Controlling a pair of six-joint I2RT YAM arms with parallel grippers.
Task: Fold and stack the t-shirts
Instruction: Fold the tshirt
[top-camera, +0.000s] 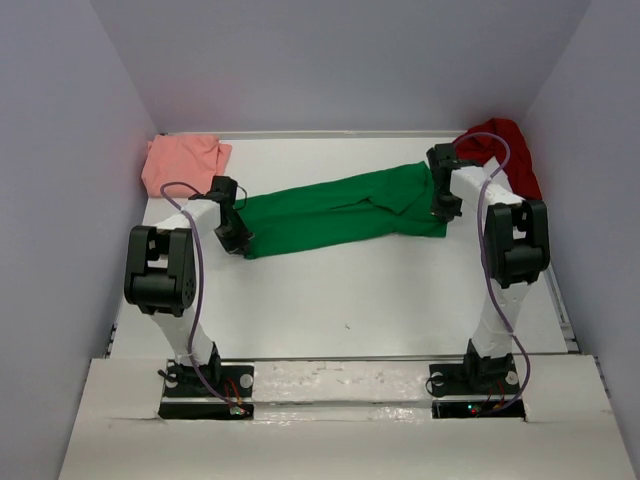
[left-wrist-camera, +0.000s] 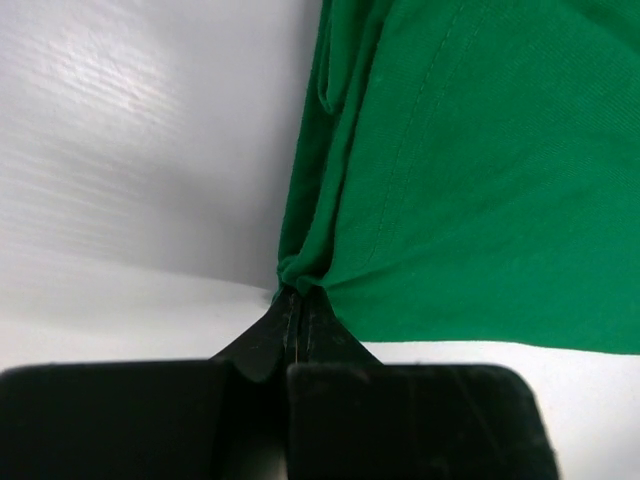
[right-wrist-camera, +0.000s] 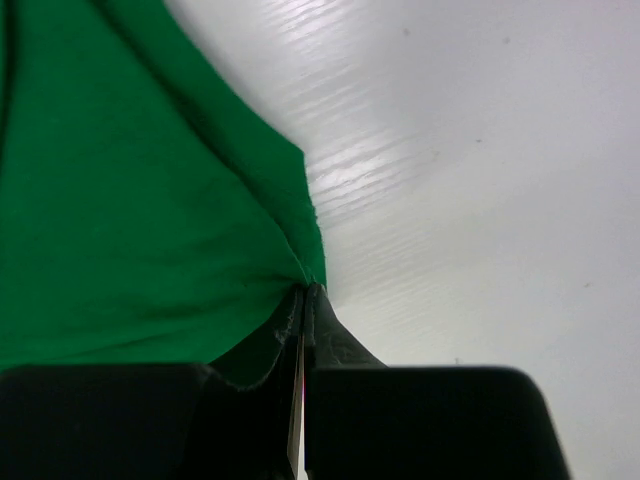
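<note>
Green t-shirt (top-camera: 340, 212) spread long across surface (top-camera: 350, 300). Left hand (left-wrist-camera: 297, 298) pinching its left end, right hand (right-wrist-camera: 304, 292) pinching right end, probably for two-handed fold. Pink t-shirt (top-camera: 183, 162) past left end, dark red t-shirt (top-camera: 502, 142) past right.

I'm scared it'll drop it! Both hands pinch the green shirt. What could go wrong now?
The left hand and right hand each pinch only a small bit at the edge of the green t-shirt, so the cloth might slip out when lifted. The shirt also lies bunched and creased between them, so the fold could come out crooked.
</note>
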